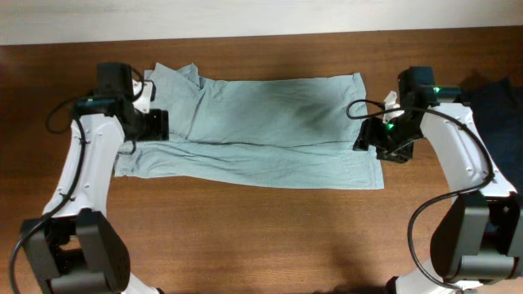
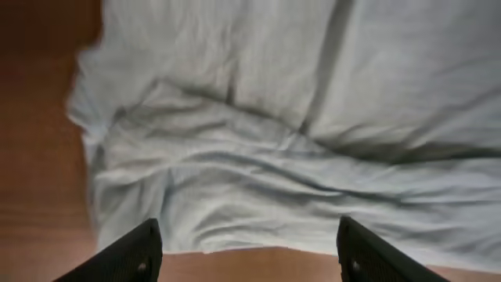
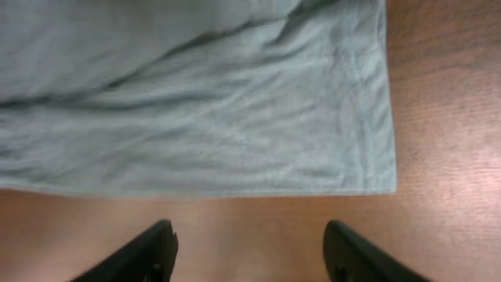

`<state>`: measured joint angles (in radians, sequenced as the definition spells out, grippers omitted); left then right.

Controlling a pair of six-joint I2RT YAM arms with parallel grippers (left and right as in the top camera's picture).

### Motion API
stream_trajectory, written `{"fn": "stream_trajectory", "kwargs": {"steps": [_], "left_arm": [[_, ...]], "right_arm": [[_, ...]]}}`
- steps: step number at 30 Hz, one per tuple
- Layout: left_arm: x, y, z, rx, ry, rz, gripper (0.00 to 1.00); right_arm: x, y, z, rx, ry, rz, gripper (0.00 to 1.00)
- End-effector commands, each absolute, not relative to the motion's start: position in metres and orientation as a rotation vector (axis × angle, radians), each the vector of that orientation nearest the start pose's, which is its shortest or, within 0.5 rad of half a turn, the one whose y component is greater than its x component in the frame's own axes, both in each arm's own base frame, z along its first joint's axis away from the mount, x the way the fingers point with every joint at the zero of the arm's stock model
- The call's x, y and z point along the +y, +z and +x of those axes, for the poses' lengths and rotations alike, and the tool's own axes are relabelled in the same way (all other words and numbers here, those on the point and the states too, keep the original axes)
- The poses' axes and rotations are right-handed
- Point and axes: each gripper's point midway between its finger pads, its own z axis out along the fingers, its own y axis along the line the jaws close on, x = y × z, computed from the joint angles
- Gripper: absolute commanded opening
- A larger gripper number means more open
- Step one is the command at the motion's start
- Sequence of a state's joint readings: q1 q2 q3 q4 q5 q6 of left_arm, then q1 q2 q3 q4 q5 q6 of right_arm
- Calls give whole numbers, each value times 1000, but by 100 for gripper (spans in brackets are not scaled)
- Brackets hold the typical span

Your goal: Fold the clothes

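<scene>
The pale grey-blue T-shirt (image 1: 270, 122) lies across the middle of the wooden table (image 1: 261, 237) as a wide band running left to right. It is doubled over on itself, so a crease runs along its length and a lower layer shows as a strip along the near side. One sleeve (image 1: 176, 77) pokes out at the far left corner. The fabric is wrinkled, with soft ridges near both ends. The left gripper (image 1: 157, 124) sits at the shirt's left end. In its wrist view the two dark fingers (image 2: 137, 254) stand wide apart with nothing between them, and the rumpled cloth lies just beyond the tips. The right gripper (image 1: 369, 140) sits at the shirt's right end. Its jaws also stand wide and hold nothing, and its fingers (image 3: 153, 254) are over bare wood just off the hemmed edge and corner of the shirt. A dark navy garment (image 1: 500, 96) lies at the far right of the table, well apart from the T-shirt.
</scene>
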<state>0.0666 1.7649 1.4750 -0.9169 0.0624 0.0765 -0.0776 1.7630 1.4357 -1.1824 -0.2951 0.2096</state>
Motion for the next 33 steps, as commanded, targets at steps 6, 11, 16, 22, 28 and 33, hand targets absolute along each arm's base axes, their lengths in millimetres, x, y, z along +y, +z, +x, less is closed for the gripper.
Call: {"fn": "stream_trajectory", "kwargs": {"steps": [6, 11, 16, 22, 28, 33], "left_arm": [[20, 255, 452, 2518, -3, 79, 71], [22, 289, 474, 2394, 11, 79, 71], [17, 249, 485, 2488, -39, 92, 71], [4, 174, 431, 2871, -152, 96, 57], [0, 124, 399, 3076, -191, 44, 21], [-6, 138, 377, 3125, -192, 63, 20]], "right_arm": [[15, 204, 385, 2829, 376, 278, 76], [15, 233, 410, 2709, 381, 243, 81], [18, 208, 429, 2734, 422, 241, 84], [26, 157, 390, 3017, 437, 261, 64], [37, 127, 368, 3146, 439, 250, 33], [43, 149, 356, 3129, 402, 178, 35]]}}
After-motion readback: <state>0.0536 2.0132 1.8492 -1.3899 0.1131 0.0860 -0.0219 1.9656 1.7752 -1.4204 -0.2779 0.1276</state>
